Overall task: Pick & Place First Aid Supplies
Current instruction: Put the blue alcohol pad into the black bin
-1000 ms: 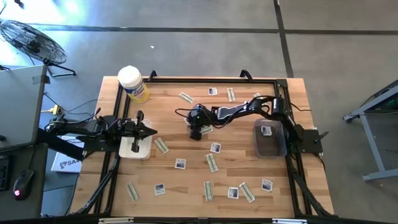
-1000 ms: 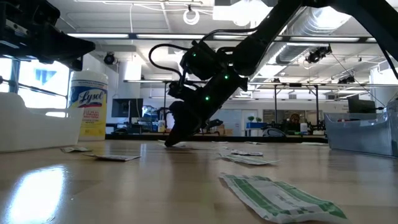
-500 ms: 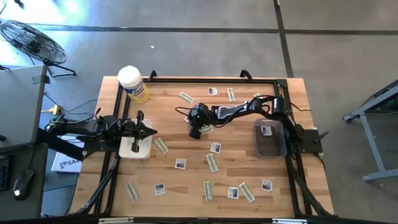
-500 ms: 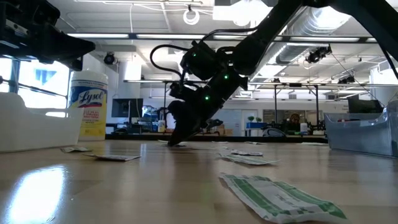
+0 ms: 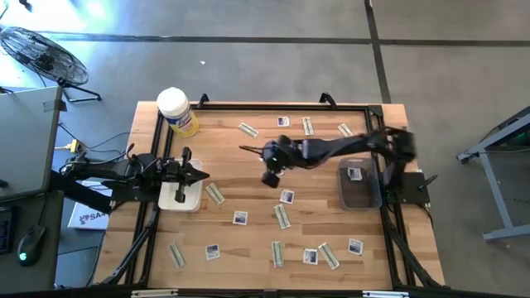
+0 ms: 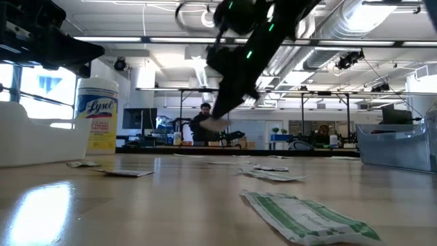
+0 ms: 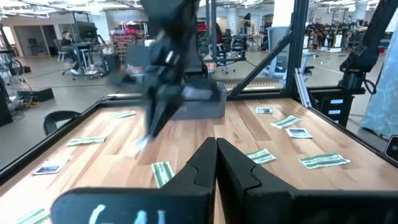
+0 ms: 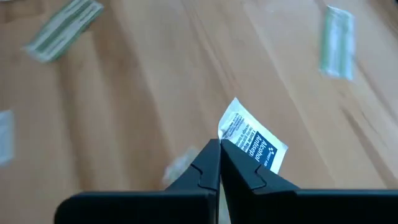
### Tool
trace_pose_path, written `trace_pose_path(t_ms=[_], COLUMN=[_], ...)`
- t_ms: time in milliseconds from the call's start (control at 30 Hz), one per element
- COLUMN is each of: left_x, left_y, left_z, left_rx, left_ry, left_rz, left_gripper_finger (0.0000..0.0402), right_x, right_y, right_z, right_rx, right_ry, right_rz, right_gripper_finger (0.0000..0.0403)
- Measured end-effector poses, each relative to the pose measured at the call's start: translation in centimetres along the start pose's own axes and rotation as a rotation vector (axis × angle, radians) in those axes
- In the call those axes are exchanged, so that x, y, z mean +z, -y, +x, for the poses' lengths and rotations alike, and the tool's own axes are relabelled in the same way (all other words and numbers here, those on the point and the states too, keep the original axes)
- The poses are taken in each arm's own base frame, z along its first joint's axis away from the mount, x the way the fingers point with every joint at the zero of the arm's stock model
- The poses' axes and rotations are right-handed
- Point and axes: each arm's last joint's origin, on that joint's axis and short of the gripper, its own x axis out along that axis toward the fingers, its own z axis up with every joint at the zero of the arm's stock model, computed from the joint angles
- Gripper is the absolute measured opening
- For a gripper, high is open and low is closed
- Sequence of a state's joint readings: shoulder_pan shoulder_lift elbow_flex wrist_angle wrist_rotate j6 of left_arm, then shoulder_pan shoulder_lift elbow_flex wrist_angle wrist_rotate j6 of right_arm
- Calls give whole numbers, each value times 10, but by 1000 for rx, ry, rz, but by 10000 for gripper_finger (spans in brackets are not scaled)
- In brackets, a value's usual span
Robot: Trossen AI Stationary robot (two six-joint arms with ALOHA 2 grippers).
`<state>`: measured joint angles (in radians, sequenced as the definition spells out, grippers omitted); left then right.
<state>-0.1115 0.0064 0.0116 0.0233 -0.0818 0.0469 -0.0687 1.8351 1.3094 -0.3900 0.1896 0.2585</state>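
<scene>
1. The right gripper (image 8: 219, 163) has its jaws pinched together on one white square packet (image 8: 252, 142) with blue print. The packet sticks out past the fingertips and is lifted clear of the table (image 5: 248, 194), over its middle.

2. Done so far, as far as can be seen: one white square packet (image 5: 354, 174) lies in the grey tray (image 5: 359, 195) at the right side of the table. A white tray (image 5: 180, 197) sits at the left side, mostly under the left arm; what it holds cannot be made out.

3. The left gripper (image 5: 201, 175) waits over that white tray with its jaws closed and nothing between them.

4. Left to do: most of the supplies remain scattered on the table. White squares lie near the far edge (image 5: 283, 122), at the middle (image 5: 286, 196) and along the near edge (image 5: 213, 252). Narrow greenish strips lie at the far side (image 5: 247, 129), beside the white tray (image 5: 215, 194) and near the front (image 5: 277, 253).

5. The yellow canister (image 5: 177, 112) stands at the far left corner and is not part of the sorting.

6. My judgement: the job is at an early stage. The step in hand is carrying the held packet to a tray, probably the grey one that already holds one of the same kind.
</scene>
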Motion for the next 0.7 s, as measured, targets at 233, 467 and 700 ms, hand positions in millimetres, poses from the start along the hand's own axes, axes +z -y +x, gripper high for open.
trace_pose_path(t_ms=[233,467,700], left_x=[0,0,0], left_y=[0,0,0], left_z=[0,0,0], left_rx=[0,0,0], left_ry=[0,0,0], left_rz=[0,0,0], left_gripper_finger=[1,1,1], right_x=[-49,-121,-151], right_y=[-25,-13,12], right_z=[-98,-140,-168], right_rx=[-54,-94,-66], right_ry=[-129,-271,-259], right_rz=[174,345,485], right_gripper_finger=[2,2,1])
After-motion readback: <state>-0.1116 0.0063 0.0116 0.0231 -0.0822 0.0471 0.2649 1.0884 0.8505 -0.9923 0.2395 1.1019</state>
